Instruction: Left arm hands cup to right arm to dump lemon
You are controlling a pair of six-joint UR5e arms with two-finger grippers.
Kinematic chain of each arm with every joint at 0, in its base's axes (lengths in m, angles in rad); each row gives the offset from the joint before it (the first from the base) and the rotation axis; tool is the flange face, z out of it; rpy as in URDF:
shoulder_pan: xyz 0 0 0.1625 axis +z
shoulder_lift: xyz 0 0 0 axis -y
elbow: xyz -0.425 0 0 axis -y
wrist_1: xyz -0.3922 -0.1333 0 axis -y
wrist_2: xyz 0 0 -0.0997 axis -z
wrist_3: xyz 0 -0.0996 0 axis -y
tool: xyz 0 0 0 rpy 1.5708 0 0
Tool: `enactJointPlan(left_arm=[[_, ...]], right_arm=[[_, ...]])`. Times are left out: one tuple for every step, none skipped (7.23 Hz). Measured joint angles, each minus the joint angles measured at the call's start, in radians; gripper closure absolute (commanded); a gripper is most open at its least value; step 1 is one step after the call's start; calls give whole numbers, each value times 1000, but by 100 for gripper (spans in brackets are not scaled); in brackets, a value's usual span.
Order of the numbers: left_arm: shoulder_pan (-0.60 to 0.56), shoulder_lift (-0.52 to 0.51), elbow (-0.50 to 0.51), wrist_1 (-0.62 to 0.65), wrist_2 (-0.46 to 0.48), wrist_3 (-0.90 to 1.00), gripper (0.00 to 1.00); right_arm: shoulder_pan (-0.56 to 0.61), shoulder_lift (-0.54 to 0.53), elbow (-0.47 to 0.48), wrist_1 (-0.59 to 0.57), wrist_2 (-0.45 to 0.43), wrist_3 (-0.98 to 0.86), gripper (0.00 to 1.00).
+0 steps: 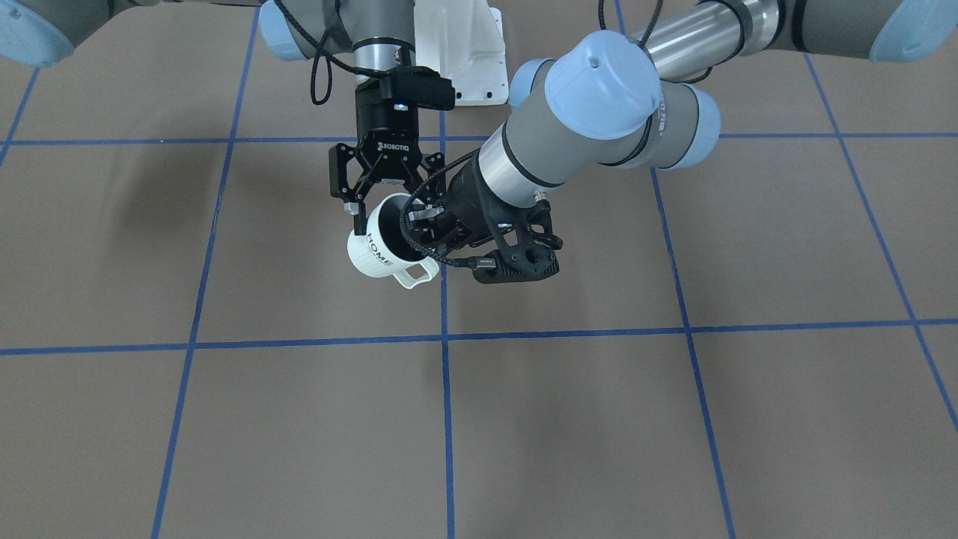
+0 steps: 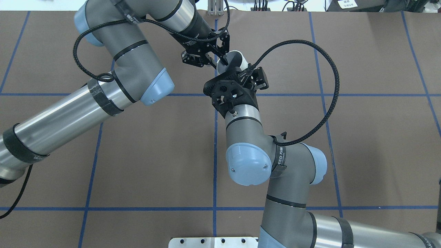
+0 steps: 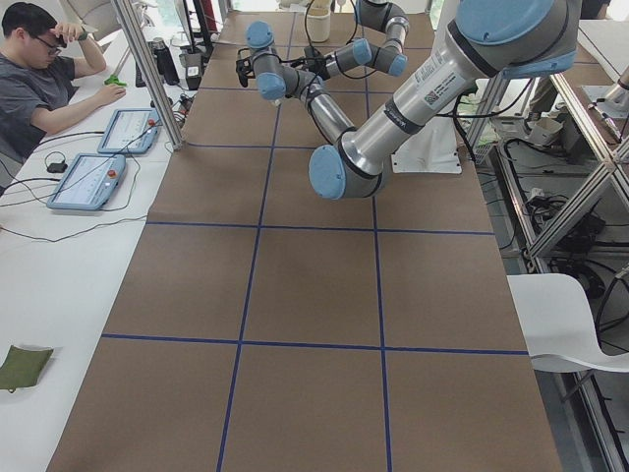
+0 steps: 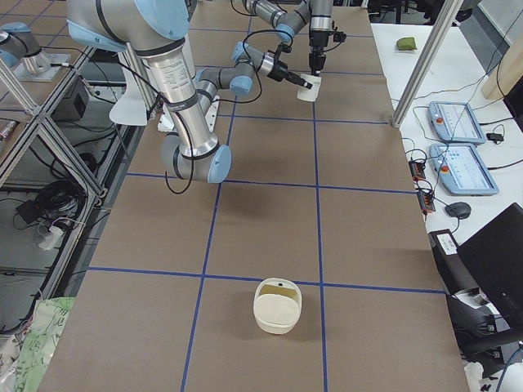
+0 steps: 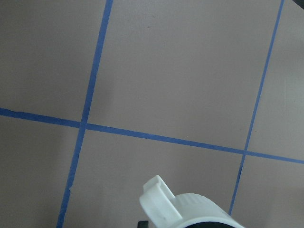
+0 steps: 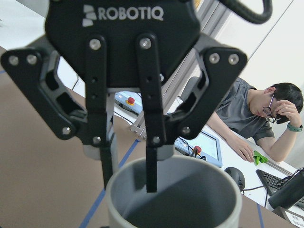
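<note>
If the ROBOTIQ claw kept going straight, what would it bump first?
The cup. The left gripper points straight into its mouth and reaches past the rim, so it would probably touch the cup's grey inside first; depth is unclear.

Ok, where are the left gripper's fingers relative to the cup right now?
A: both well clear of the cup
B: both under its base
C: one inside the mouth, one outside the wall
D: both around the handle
C: in the right wrist view the left gripper straddles the rim of the cup, with one finger down inside the mouth and the other outside the wall.
</note>
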Motion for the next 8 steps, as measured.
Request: enactJointPlan(left_arm=[[1, 4, 0, -1, 0, 0, 70], [1, 6, 1, -2, 0, 0, 70], [0, 7, 1, -2, 0, 0, 70], [0, 7, 0, -2, 0, 0, 69], [0, 7, -1, -2, 0, 0, 63], [1, 7, -2, -2, 0, 0, 63], [1, 7, -3, -3, 0, 0, 64], [2, 6, -4, -2, 0, 0, 64]], right_arm=[[0, 0, 0, 0, 0, 0, 100], [0, -1, 0, 0, 0, 0, 100], [1, -2, 0, 1, 0, 0, 100], [1, -3, 0, 1, 0, 0, 100], [2, -3, 0, 1, 0, 0, 100], [2, -3, 0, 2, 0, 0, 100], [2, -3, 0, 2, 0, 0, 100], [2, -3, -1, 2, 0, 0, 100]])
